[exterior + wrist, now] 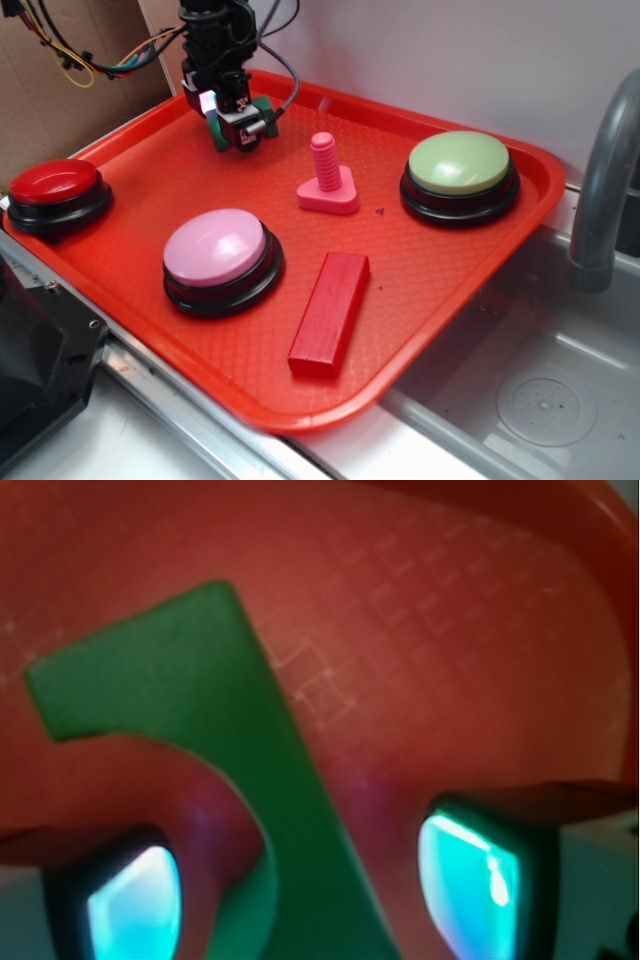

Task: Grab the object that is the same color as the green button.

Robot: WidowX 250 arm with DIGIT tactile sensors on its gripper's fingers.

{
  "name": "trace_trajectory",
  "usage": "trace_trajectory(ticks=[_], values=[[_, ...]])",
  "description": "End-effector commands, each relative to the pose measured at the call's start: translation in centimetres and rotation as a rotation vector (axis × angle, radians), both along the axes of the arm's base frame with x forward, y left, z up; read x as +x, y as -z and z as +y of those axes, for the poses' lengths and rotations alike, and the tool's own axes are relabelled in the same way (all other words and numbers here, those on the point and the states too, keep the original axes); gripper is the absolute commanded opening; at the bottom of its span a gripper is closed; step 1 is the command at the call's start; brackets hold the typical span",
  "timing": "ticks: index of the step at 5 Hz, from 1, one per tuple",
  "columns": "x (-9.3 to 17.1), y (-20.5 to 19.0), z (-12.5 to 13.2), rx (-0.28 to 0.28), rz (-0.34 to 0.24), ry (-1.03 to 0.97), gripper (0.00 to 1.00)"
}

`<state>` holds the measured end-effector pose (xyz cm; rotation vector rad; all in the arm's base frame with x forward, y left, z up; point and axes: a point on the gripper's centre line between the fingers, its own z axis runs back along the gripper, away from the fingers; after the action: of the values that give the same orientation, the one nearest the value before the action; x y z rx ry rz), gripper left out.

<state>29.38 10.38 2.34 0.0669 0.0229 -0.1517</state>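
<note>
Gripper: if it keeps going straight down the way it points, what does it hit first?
The green arch block: it already sits between the fingers of the gripper, seemingly not clamped. Past it, only the red tray. Depth is unclear.

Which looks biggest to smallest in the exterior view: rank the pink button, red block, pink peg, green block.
1. pink button
2. red block
3. pink peg
4. green block, partly hidden by the gripper and farthest from the camera, so least certain.
</note>
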Motion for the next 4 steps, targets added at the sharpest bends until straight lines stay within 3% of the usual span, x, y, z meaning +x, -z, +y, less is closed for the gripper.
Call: trace_trajectory(ticks=[1,3,4], values=[[0.5,-1.4,0.0,-0.009,-0.057,-0.069,0.00],[-1.1,-6.9,-2.9,0.044,-0.132,-0.121,0.00],[-2.9,-10.4,-4.9,-0.011,-0.167,-0.231,0.00]])
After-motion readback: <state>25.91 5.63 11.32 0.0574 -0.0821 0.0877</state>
